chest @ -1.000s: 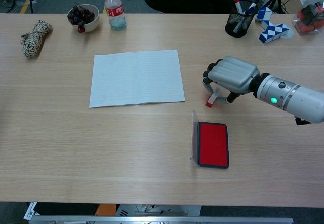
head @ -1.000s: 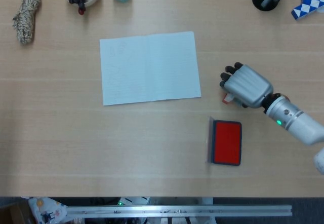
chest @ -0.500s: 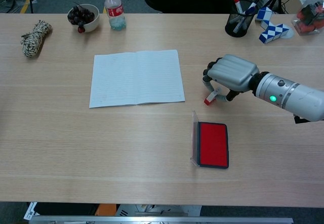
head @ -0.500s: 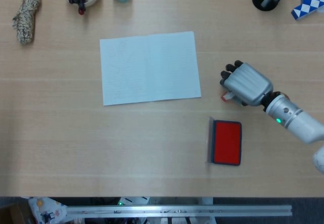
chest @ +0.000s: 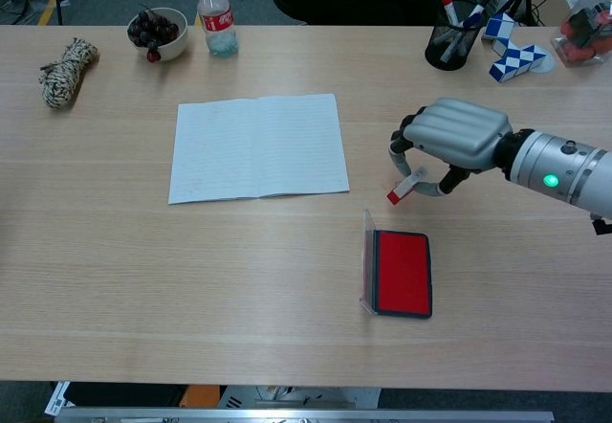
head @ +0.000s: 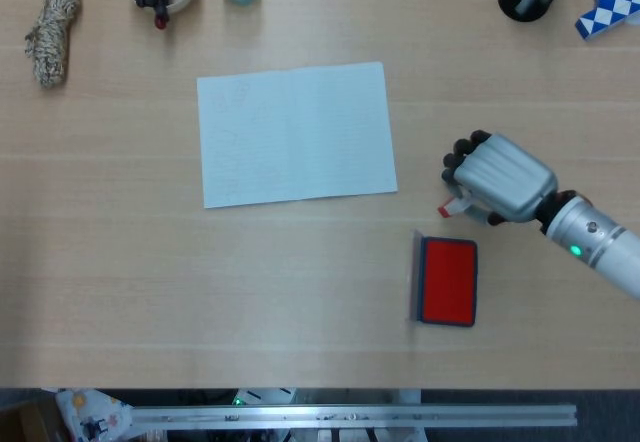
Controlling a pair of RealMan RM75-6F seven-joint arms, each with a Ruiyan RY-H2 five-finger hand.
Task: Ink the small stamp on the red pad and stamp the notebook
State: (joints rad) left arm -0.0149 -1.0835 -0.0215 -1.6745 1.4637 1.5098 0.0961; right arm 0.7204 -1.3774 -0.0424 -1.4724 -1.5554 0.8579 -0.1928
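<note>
My right hand (head: pixel 497 178) (chest: pixel 449 134) hovers right of the open notebook (head: pixel 296 132) (chest: pixel 256 146) and just beyond the red ink pad (head: pixel 447 280) (chest: pixel 402 272). Its fingers pinch the small stamp (head: pixel 449 207) (chest: pixel 402 189), a white body with a red end pointing down and to the left. The stamp hangs tilted above the table, apart from the pad. The pad lies open with its clear lid (chest: pixel 364 260) standing up on its left side. My left hand is in neither view.
Along the far edge stand a bowl of dark fruit (chest: pixel 159 32), a water bottle (chest: pixel 216 14), a coil of rope (chest: pixel 65 72), a black pen cup (chest: pixel 451 40) and a blue-white folding toy (chest: pixel 513 52).
My right hand has lifted and drifted right and slightly toward the pad, carrying the stamp with it. The notebook and pad have not moved.
</note>
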